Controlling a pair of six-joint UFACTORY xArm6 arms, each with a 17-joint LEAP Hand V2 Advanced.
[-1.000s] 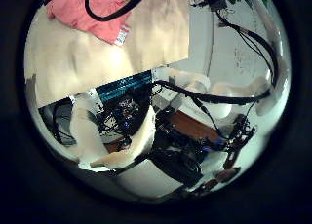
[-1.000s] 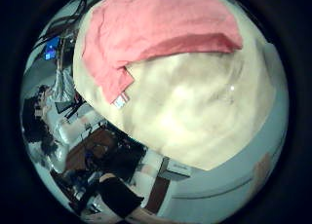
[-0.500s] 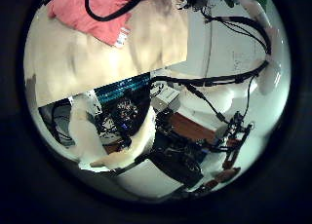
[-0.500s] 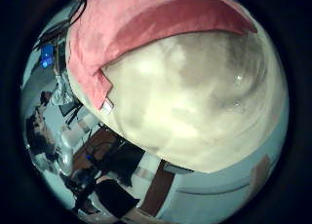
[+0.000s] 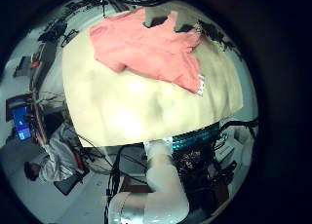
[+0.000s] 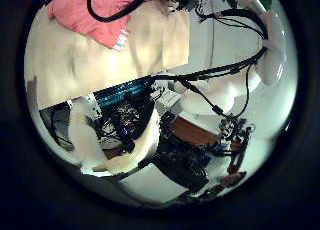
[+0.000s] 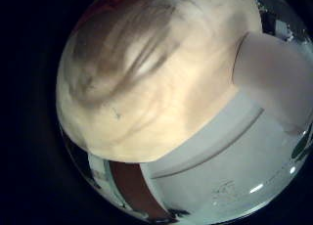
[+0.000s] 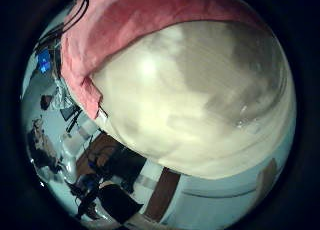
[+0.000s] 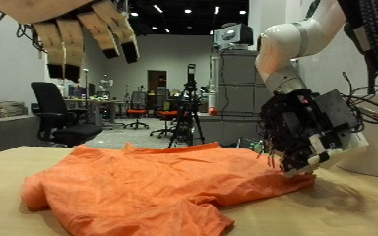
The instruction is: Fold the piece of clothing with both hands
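An orange garment (image 9: 150, 187) lies spread and rumpled on the light wooden table (image 9: 353, 211). My left hand (image 9: 78, 34) hangs high above it, fingers straight and apart, holding nothing. My right hand (image 9: 307, 128) is low at the garment's far side edge, its fingers reaching down with the tips just at the cloth; nothing shows between them. The left little finger side palm view takes in the whole garment (image 5: 146, 49) from well above. In the right thumb side palm view, the garment (image 8: 130, 20) and the bare table (image 8: 190, 100) fill the picture from close by.
Bare tabletop (image 5: 136, 112) surrounds the garment on the side toward the table's edge (image 5: 195, 136). An office chair (image 9: 51, 113) and a tripod (image 9: 189, 103) stand on the floor behind the table.
The right palm's view has closed in on the table and the garment's edge, so that hand has come lower. The left palm's view has barely shifted.
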